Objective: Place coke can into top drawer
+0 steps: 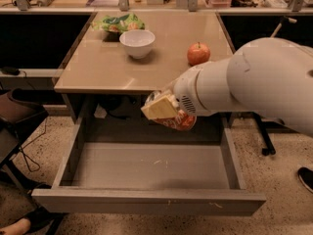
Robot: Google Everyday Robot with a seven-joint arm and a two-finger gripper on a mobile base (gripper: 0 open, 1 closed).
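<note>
The coke can (179, 121), red-orange with white markings, is held on its side in my gripper (164, 109), whose tan fingers (159, 107) close over it. The gripper and can hang in the air above the back middle of the open top drawer (146, 168), just in front of the tan tabletop's front edge. The drawer is a wide shallow grey tray pulled fully out, and its floor is bare. My thick white arm (249, 84) comes in from the right and hides part of the can.
On the tan table (98, 67) stand a white bowl (137, 43), a red apple (198, 53) and a green snack bag (119, 23). A dark chair (19, 119) stands at left, and a chair base (266, 141) at right.
</note>
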